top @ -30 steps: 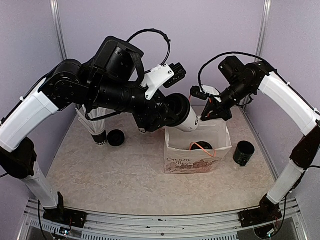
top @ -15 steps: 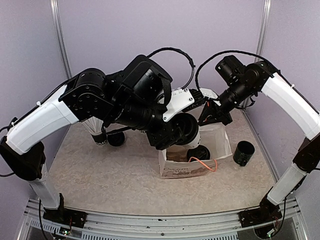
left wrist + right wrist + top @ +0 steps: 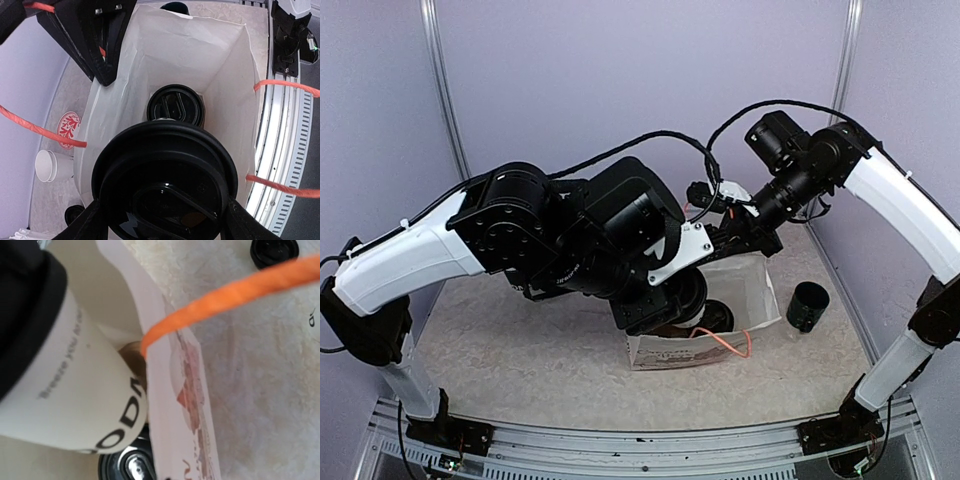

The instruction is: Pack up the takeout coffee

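Currently the left fingers [image 3: 688,298] are spread wide and clamped on opposite sides of a white paper cup [image 3: 165,190] fitted with a round black plastic lid. The lid faces up toward the wrist. The cup body, with black lettering near its base, extends below the fingers into the open mouth of a white paper bag [image 3: 220,65] with orange cord handles. Whether the base touches the bag floor cannot be determined.

Beyond the held cup and lower than the left fingers, a second white paper cup [image 3: 175,105] with a black lid stands upright on the bag floor. The two cups are close together; contact between them cannot be confirmed.

The right fingers [image 3: 104,70] are fully closed on the far rim of the bag. One orange handle [image 3: 280,85] lies on the opposite side of the bag from them.

The bag stands on a beige marbled surface [image 3: 520,350]. A black cylindrical pot [image 3: 807,305] stands on the same surface outside the bag, below and to the right of the right fingers, apart from the bag wall.
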Controlling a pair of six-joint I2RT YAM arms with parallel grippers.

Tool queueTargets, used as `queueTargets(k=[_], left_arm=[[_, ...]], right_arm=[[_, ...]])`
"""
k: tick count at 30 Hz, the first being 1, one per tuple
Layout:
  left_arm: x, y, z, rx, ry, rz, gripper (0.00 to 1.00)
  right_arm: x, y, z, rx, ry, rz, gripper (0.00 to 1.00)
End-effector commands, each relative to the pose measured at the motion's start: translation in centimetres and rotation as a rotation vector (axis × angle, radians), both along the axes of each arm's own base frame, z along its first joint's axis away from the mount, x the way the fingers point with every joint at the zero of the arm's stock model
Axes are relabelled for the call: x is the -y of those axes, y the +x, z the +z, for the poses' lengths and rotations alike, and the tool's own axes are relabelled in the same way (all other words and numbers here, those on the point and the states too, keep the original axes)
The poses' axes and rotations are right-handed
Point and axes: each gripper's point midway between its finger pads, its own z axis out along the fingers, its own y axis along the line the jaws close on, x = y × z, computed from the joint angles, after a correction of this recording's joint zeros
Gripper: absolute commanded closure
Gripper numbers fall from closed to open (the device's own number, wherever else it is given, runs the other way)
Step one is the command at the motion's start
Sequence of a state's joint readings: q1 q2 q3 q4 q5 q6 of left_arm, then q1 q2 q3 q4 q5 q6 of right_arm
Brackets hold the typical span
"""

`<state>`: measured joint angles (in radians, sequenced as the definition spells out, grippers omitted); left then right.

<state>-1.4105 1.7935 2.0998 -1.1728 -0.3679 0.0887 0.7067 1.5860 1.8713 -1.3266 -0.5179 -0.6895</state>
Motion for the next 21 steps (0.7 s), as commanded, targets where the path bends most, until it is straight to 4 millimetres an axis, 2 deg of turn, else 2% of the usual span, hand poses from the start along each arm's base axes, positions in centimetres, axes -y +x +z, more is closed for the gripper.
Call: queueTargets(k=[1,11,16,18,21], left_arm=[[-0.6,0.3,-2.1,0.004,0.070,0.037,0.33],[-1.6,1.1,-5.0,0.044,0.181,0.078,0.33],[-1.8,1.2,-5.1,0.045,0.187,0.088,0.33],[-1.8,1.1,-5.1,0.043,0.188,0.091,0.33],[-2.0,1.1,-5.2,0.040,0.192,0.095,0.33]], right_arm=[[-0.8,-0.6,0.8,-0.016,0.036,0.013,0.99],[-1.2,-0.5,0.3,-0.032,0.039,0.006,0.96],[-1.4,-1.0,0.5,-0.038,0.049,0.024,0.93],[-1.4,-1.1,0.7,-0.038,0.053,0.027,0.88],[-1.2,-1.2,1.2,-0.018,0.050,0.035,0.74]])
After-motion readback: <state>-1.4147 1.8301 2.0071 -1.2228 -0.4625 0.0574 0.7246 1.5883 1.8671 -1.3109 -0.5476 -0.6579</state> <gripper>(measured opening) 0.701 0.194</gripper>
